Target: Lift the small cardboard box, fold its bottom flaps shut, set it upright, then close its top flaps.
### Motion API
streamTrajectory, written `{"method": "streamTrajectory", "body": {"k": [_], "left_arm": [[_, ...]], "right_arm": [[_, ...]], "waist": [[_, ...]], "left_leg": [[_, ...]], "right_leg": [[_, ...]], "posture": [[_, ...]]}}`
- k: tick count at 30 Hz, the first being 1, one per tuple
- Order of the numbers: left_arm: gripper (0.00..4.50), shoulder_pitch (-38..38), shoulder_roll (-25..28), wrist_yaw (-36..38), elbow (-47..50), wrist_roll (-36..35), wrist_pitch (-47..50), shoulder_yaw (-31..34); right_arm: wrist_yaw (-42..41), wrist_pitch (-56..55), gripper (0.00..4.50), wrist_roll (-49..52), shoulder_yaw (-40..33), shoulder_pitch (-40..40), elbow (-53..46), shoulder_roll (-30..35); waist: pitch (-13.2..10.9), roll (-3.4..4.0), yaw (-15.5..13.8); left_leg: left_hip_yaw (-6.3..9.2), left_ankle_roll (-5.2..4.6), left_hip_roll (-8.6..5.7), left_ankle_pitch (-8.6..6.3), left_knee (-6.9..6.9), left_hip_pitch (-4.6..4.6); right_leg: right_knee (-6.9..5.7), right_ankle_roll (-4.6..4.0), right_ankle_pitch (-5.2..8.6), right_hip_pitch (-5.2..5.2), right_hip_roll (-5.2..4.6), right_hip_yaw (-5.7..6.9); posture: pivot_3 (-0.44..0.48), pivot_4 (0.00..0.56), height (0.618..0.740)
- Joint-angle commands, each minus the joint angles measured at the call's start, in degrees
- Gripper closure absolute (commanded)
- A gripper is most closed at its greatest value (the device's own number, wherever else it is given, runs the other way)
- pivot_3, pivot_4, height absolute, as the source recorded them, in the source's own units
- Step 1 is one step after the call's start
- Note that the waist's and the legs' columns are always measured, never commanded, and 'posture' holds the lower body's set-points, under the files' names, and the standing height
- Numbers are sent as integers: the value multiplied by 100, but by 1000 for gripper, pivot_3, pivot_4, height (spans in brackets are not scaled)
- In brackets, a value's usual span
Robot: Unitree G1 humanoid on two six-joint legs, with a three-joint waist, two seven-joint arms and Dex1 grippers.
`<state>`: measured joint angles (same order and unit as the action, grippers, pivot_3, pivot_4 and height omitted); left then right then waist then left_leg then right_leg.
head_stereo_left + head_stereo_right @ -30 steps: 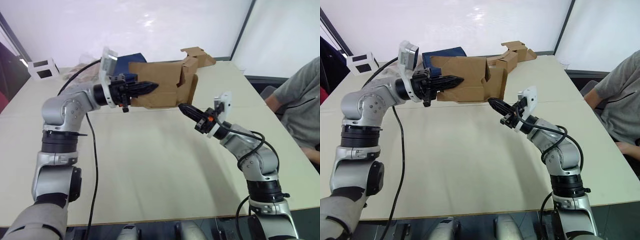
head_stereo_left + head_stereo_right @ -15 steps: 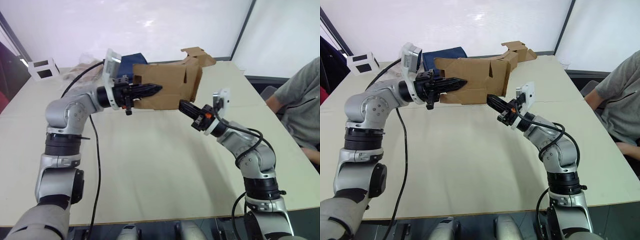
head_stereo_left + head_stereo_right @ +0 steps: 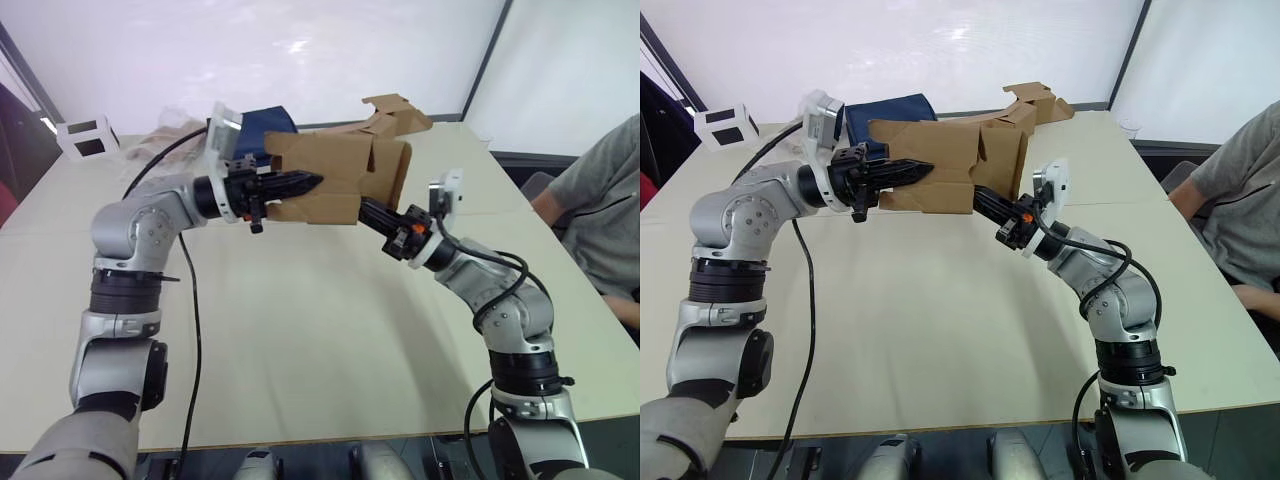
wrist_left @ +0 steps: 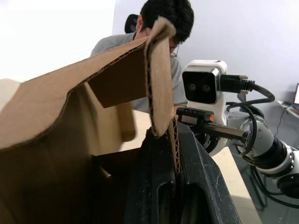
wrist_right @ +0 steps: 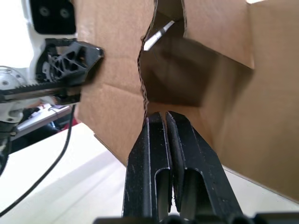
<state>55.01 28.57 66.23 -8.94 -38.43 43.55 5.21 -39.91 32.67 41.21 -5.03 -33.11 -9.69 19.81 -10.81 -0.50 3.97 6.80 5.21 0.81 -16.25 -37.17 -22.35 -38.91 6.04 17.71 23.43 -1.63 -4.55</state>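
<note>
The small cardboard box [image 3: 335,165] hangs on its side above the table's far half. My left gripper [image 3: 312,181] is shut on one cardboard edge of its front side, and the left wrist view shows that edge pinched between the fingers [image 4: 154,163]. The box's right end is open, with a flap [image 3: 397,172] partly folded across it. Whether these are the bottom flaps or the top flaps I cannot tell. My right gripper [image 3: 366,206] is shut with nothing in it, and its tips [image 5: 161,115] touch the lower edge of that open end.
Behind the held box lie a second brown box with a cardboard strip [image 3: 396,110] and a dark blue item [image 3: 262,122]. A white cube with black squares [image 3: 84,136] sits far left. A person [image 3: 600,215] sits at the table's right side. A black cable [image 3: 188,300] trails from my left arm.
The box has shifted slightly right and lower in my left gripper. My right gripper has risen against its right end, and the flap there has swung further across the opening.
</note>
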Motion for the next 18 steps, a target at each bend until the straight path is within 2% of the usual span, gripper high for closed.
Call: {"method": "streamTrajectory", "body": {"k": [1,6,14,18], "left_arm": [[4500,112,12,66,120,-244,128,74],[4500,179,14,26,38,-234,64,89],[4500,309,33,-18,42,-267,-21,141],[4500,358,31,-16,59,-270,-33,134]], "right_arm": [[-109,101,4407,276,-63,-172,-409,52],[-156,220,4407,322,-133,-165,-499,284],[-266,1154,4407,1833,-1575,65,-554,1408],[-108,929,4407,1714,-1933,11,-38,1522]], "waist": [[0,0,0],[0,0,-4],[-2,0,-51],[-2,0,-28]], "left_leg": [[0,0,0,0,0,0],[0,0,0,0,0,0],[0,-2,-2,-1,-2,-4],[0,-3,-1,-1,-1,-2]], "right_leg": [[0,0,0,0,0,0],[0,0,0,0,0,0],[8,0,0,-3,-4,2],[5,0,0,-3,0,1]], "posture": [[0,150,740],[0,150,740],[0,150,740],[0,150,740]]}}
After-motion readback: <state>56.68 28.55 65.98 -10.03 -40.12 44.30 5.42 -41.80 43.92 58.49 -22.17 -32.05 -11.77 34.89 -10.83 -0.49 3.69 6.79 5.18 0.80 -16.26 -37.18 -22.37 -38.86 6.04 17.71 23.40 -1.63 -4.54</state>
